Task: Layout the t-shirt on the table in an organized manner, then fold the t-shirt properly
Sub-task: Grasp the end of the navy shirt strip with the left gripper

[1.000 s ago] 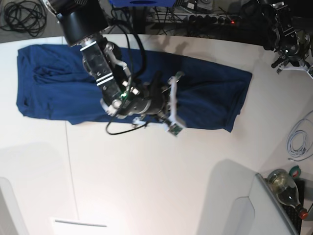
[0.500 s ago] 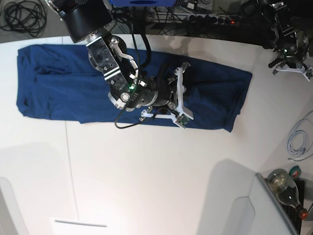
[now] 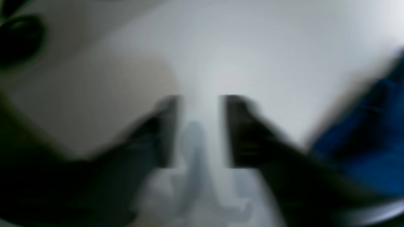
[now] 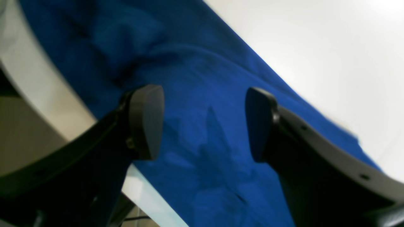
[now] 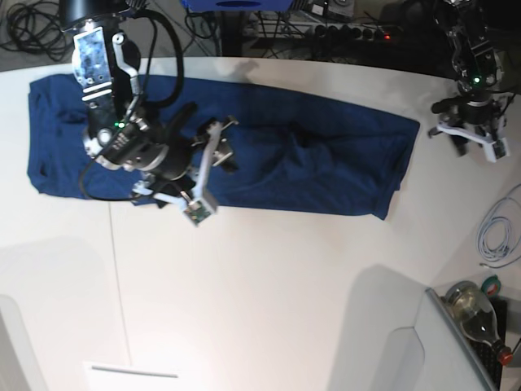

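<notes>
The dark navy t-shirt lies as a long flat strip across the far part of the white table, with a small wrinkle near its middle. My right gripper hovers over the shirt's left-centre. In the right wrist view the right gripper stands open, its dark pads apart above the blue t-shirt, nothing between them. My left gripper is off the shirt's right end near the table edge. The blurred left wrist view shows the left gripper open over bare table, the t-shirt to its right.
A thin dark seam runs across the table at the left. A white cable and a glass bottle lie beyond the right edge. Black cables are behind the far left corner. A white sheet sits at the near edge.
The right arm swung left along the shirt and its jaws opened, letting the fabric go. The left arm moved toward the shirt's right end and its jaws opened too.
</notes>
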`<state>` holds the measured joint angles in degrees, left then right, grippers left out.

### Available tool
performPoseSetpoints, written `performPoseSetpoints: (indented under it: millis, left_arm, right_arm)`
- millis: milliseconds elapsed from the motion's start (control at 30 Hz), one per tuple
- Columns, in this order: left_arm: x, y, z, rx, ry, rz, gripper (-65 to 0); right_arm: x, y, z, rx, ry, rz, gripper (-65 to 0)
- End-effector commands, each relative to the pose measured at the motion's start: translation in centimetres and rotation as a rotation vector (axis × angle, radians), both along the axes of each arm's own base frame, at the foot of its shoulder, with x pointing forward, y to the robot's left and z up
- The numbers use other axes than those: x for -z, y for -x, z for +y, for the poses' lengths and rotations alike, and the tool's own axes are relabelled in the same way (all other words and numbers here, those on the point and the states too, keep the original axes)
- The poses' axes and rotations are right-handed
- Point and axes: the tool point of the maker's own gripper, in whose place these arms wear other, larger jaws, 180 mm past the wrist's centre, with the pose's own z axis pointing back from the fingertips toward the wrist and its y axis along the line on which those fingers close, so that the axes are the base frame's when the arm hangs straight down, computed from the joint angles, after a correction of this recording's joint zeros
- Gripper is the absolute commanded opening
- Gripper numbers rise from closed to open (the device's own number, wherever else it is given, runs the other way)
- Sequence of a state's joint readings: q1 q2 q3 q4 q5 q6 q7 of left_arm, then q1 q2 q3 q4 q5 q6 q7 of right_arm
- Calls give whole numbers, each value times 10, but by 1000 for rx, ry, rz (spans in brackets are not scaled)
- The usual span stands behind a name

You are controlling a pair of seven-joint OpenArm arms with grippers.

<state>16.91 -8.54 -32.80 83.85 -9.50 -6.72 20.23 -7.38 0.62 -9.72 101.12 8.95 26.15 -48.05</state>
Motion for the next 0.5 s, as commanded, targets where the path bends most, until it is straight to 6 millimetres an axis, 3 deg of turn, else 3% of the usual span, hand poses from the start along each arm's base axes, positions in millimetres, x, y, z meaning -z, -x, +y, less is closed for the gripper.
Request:
performPoseSetpoints:
  millis: [0,67,133,333,467]
  left_arm:
    - [-10,-10,-5,42,-3,-41,-244]
    - [-4,-16,-27,133,49,-44,-91]
    - [4,-18,-47,210,101,-38,-16]
    - [32,-28,-62,220,200,-14,-12]
    - [30,-41,-65,200,249,-56,-12]
  right_arm:
    - [-10,-8,0,14,-31,-37,-275]
    - [-8,-9,-10,39,-26,-32,-275]
    - [-6,-7,-15,56,-23,-25,-275]
    - [-5,-6,-15,56,-23,-20,-275]
    - [-5,-6,-14,54,-25,-20,-275]
